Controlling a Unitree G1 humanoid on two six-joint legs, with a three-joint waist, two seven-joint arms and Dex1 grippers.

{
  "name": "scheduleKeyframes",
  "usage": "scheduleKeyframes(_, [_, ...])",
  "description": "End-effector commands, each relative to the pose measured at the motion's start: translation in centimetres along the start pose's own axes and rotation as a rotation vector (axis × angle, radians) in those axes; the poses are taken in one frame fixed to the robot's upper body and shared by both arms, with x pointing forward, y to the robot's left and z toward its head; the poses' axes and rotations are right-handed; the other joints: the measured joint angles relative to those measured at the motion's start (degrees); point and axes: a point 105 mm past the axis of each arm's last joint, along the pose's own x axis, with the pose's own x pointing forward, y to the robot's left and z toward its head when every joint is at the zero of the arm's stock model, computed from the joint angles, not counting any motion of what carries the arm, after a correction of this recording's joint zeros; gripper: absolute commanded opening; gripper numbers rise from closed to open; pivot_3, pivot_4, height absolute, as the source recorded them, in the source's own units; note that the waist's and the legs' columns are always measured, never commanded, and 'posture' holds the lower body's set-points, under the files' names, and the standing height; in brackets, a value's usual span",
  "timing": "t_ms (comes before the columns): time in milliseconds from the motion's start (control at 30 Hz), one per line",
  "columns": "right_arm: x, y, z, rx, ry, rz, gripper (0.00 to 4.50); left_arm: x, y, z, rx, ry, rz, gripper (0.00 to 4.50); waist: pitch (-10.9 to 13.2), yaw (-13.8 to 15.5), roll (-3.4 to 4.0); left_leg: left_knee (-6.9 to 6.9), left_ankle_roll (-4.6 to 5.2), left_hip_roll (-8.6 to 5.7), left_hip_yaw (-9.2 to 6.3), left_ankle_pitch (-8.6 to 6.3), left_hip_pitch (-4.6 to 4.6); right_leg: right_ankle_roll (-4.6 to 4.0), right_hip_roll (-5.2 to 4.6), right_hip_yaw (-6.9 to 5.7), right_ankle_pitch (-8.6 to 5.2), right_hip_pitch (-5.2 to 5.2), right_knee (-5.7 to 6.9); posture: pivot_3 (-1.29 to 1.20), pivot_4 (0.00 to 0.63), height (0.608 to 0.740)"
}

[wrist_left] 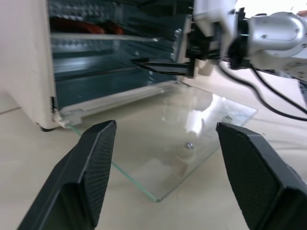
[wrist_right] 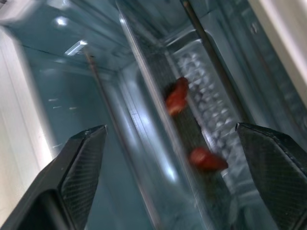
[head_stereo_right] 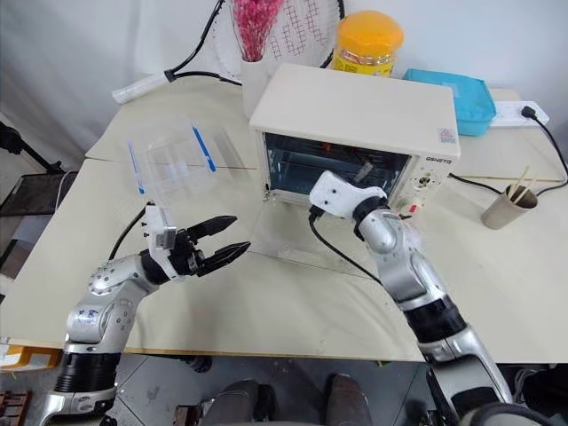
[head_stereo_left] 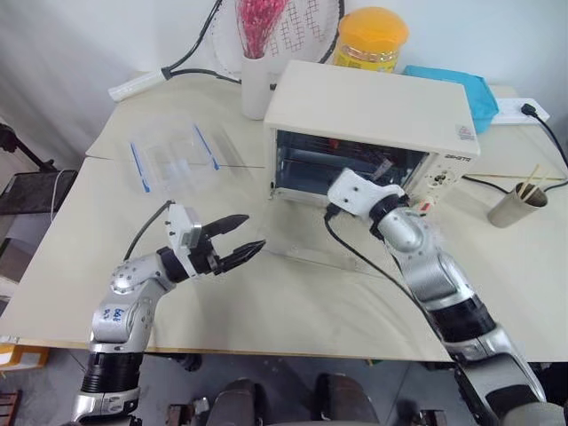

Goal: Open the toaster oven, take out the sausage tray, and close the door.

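Two red sausages (wrist_right: 177,96) lie on the shallow silver metal tray (wrist_right: 211,129), whose bottom is embossed and shiny; the tray sits on a rack inside the cream-white boxy toaster oven (head_stereo_left: 368,111). From the left wrist view the tray's long side runs across the oven's width, parallel to the open front, and only its right end is hidden behind the right arm. In the right wrist view the sausages are smeared and the tray edges are hard to make out.

The oven stands toward the back of the pale beige counter (head_stereo_left: 293,311), its opening facing the robot. Its clear glass door (wrist_left: 177,139) is folded down flat onto the counter in front of the opening, hinged along the oven's lower edge; its handle cannot be made out.

The right claw (wrist_right: 168,143) is at the oven mouth with its black textured fingers spread wide, holding nothing, pointing into the cavity toward the tray. The left claw (head_stereo_left: 238,240) hovers above the counter, to the left of the lowered door and apart from it, fingers parted and empty.

Left of the oven lies a clear plastic container with blue stripes (head_stereo_left: 173,155). Behind stand a white cup of pink stems (head_stereo_left: 257,80) and a yellow-lidded jar (head_stereo_left: 373,40).
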Motion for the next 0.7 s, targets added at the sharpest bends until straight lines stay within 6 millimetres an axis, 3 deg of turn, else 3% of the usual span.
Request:
scheduleKeyframes(33, [1.2,-0.7,0.0,-0.076,-0.007,-0.044,4.50,0.2,-0.6,1.0,0.023,-0.041,-0.001,3.45,0.00,-0.28,0.00,-0.01,0.00,-0.02,0.01,0.00,0.00,0.00,-0.01,0.00,0.00,0.00,-0.01,0.00,0.150,0.740])
scheduleKeyframes(300, [2.2,-0.7,-0.6,-0.168,0.002,-0.065,4.50,0.4,-0.4,1.1,0.015,-0.057,0.009,3.45,0.01,-0.43,0.01,-0.05,-0.01,0.01,0.02,0.01,-0.02,0.00,0.02,-0.01,0.00,-0.01,-0.06,0.00,0.150,0.740])
scheduleKeyframes(433, [2.6,-0.9,-0.6,-0.188,-0.008,-0.083,3.59,0.7,-0.3,1.2,0.018,-0.059,-0.001,3.50,0.01,-0.46,0.01,-0.06,-0.01,0.00,0.03,0.01,-0.03,0.00,0.01,-0.01,0.00,-0.01,-0.07,0.00,0.150,0.740])
scheduleKeyframes(700, [3.2,-0.9,-0.5,-0.203,-0.011,-0.102,0.98,0.9,-0.2,1.5,0.021,-0.062,-0.008,3.50,0.01,-0.55,0.02,-0.08,-0.05,0.01,0.02,0.03,-0.02,0.00,0.03,0.00,0.00,-0.01,-0.08,0.00,0.150,0.740])
